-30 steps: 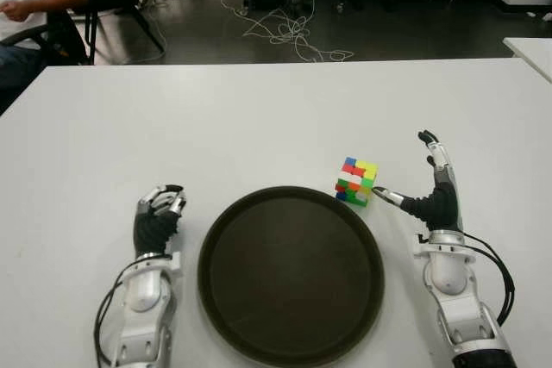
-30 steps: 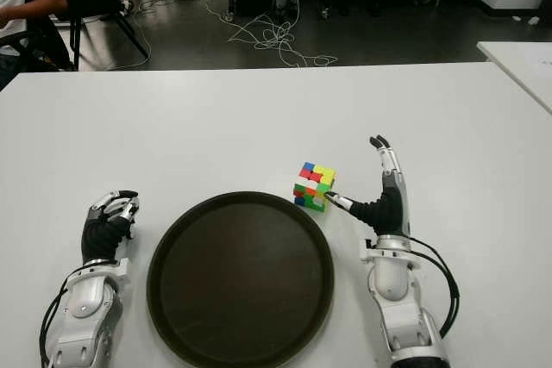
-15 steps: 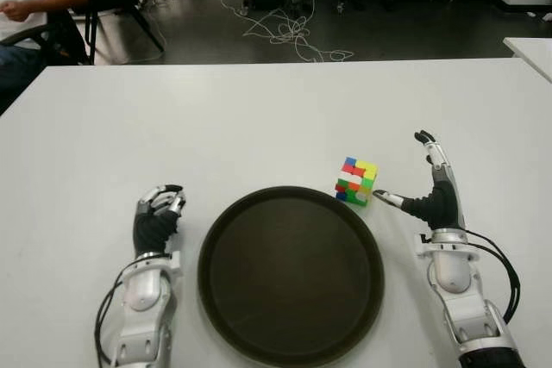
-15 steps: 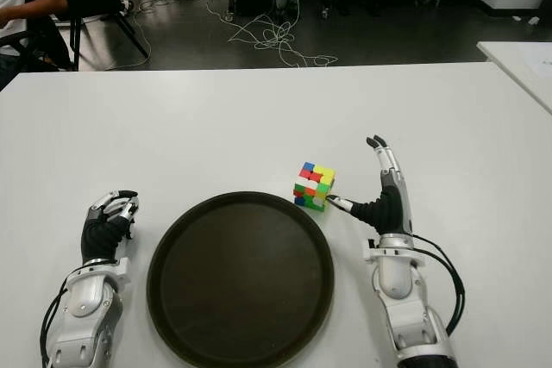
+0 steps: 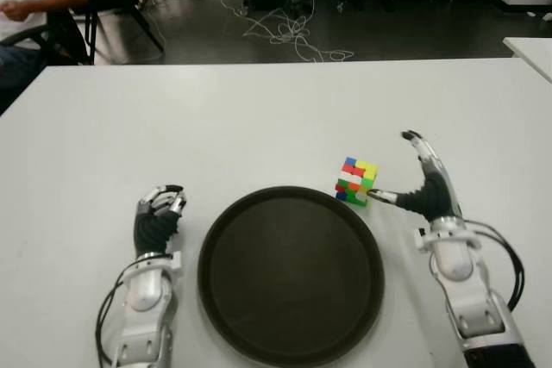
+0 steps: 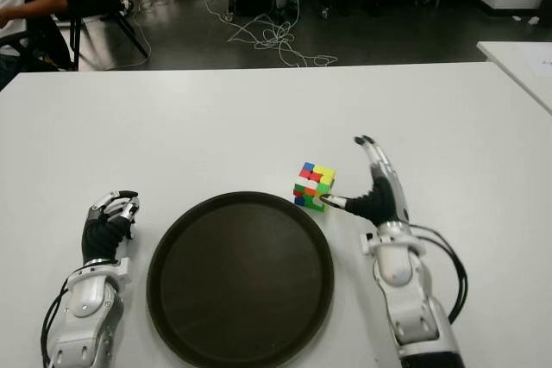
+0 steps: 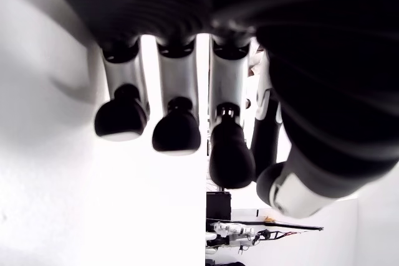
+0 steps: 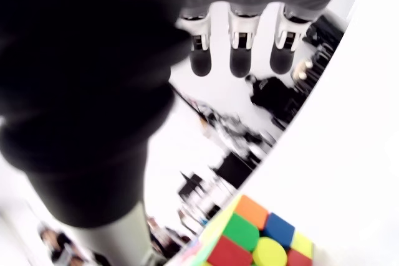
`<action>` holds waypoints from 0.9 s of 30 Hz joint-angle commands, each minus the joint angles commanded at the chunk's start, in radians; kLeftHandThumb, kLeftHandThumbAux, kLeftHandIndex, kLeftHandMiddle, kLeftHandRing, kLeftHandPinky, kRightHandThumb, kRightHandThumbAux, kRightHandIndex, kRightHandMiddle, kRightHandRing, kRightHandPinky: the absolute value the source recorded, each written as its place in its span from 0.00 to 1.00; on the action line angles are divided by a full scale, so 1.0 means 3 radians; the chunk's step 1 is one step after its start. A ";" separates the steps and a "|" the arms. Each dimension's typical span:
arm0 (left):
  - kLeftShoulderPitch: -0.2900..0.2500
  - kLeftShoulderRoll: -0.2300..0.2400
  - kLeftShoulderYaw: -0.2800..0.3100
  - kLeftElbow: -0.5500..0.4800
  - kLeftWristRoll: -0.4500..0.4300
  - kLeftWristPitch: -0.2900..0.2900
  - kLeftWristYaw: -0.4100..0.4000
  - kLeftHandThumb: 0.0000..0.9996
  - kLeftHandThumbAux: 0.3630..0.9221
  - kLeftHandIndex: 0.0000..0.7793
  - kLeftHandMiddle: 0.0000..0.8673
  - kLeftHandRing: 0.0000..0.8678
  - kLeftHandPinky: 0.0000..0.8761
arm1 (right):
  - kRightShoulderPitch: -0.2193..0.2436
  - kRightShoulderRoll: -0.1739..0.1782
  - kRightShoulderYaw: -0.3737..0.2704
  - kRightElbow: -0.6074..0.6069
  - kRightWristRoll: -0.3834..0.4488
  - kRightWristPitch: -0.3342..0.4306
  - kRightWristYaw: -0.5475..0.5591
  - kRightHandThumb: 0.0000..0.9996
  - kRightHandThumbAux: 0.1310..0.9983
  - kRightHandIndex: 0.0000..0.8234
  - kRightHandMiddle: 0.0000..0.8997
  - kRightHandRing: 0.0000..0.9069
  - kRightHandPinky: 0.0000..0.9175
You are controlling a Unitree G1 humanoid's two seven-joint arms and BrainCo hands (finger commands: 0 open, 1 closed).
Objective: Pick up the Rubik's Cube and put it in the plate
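The small multicoloured Rubik's Cube stands on the white table, just beyond the far right rim of the round, dark brown plate and apparently touching or nearly touching that rim. The robot's right hand is on the side of the cube away from the plate, spread wide and holding nothing: its thumb tip reaches to the cube's lower right edge while the long fingers stand up, well clear of the cube. The right wrist view confirms this, with the straight fingertips apart from the cube's coloured tiles below them. The left hand shows on the opposite side of the plate, fingers curled over an empty palm.

The main risk is a push instead of a grasp. If the thumb presses before the fingers wrap over the far side, the cube is likely to slide or tip against the plate's raised rim. A closure with only the thumb and one finger could pinch a corner, letting the cube twist and drop. Lifting too low could catch the cube on the rim.
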 joint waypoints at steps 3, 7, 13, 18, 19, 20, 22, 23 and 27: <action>-0.0005 -0.0006 -0.0003 0.0007 -0.0005 -0.0014 0.0003 0.71 0.61 0.57 0.91 0.95 0.94 | -0.0061 -0.0043 0.0087 -0.0156 -0.0159 0.0253 0.0149 0.00 0.90 0.02 0.07 0.08 0.12; -0.0008 -0.0022 0.0000 0.0019 -0.0032 -0.0045 -0.0004 0.71 0.61 0.57 0.91 0.95 0.94 | -0.0111 -0.0085 0.0162 -0.0304 -0.0283 0.0492 0.0303 0.00 0.90 0.02 0.06 0.08 0.10; -0.0004 -0.0034 0.0004 0.0048 -0.0065 -0.0132 -0.0028 0.71 0.61 0.57 0.92 0.95 0.94 | -0.0188 -0.0137 0.0265 -0.0516 -0.0440 0.0805 0.0539 0.00 0.87 0.03 0.06 0.08 0.09; -0.0002 -0.0030 0.0000 0.0063 -0.0052 -0.0156 -0.0025 0.71 0.61 0.57 0.92 0.95 0.94 | -0.0230 -0.0134 0.0301 -0.0547 -0.0467 0.0859 0.0580 0.00 0.82 0.02 0.04 0.06 0.08; -0.0002 -0.0029 0.0000 0.0066 -0.0049 -0.0158 -0.0022 0.71 0.61 0.57 0.92 0.95 0.94 | -0.0243 -0.0131 0.0308 -0.0534 -0.0464 0.0848 0.0574 0.00 0.82 0.02 0.04 0.06 0.08; -0.0003 -0.0028 0.0000 0.0068 -0.0047 -0.0159 -0.0020 0.71 0.61 0.57 0.92 0.95 0.94 | -0.0251 -0.0130 0.0312 -0.0525 -0.0462 0.0842 0.0569 0.00 0.80 0.02 0.03 0.06 0.09; -0.0004 -0.0029 0.0001 0.0073 -0.0046 -0.0167 -0.0017 0.71 0.61 0.57 0.92 0.95 0.95 | -0.0266 -0.0127 0.0320 -0.0493 -0.0458 0.0823 0.0552 0.00 0.78 0.02 0.03 0.05 0.10; -0.0004 -0.0031 0.0002 0.0075 -0.0046 -0.0174 -0.0014 0.71 0.61 0.57 0.92 0.95 0.95 | -0.0269 -0.0128 0.0324 -0.0488 -0.0459 0.0821 0.0549 0.00 0.77 0.02 0.02 0.05 0.11; -0.0007 -0.0040 0.0006 0.0078 -0.0044 -0.0176 0.0001 0.71 0.61 0.57 0.92 0.95 0.95 | -0.0295 -0.0150 0.0355 -0.0476 -0.0494 0.0854 0.0579 0.00 0.74 0.01 0.00 0.02 0.07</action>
